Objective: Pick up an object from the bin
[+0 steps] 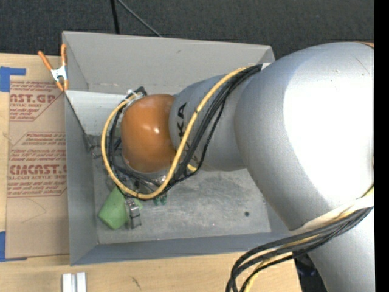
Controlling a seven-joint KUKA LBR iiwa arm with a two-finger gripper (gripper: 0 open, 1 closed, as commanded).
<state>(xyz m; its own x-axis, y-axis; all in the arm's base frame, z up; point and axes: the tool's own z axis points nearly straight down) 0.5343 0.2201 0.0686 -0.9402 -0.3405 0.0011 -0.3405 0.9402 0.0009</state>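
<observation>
Hovering by the green block at the bin's left, your arm hides how wide its hand is.

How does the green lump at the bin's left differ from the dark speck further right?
The green lump is bright and chunky; the dark speck is tiny and nearly black. The lump lies close to the arm's orange cover; the speck lies alone, in the open. Both rest on the bin floor.
</observation>
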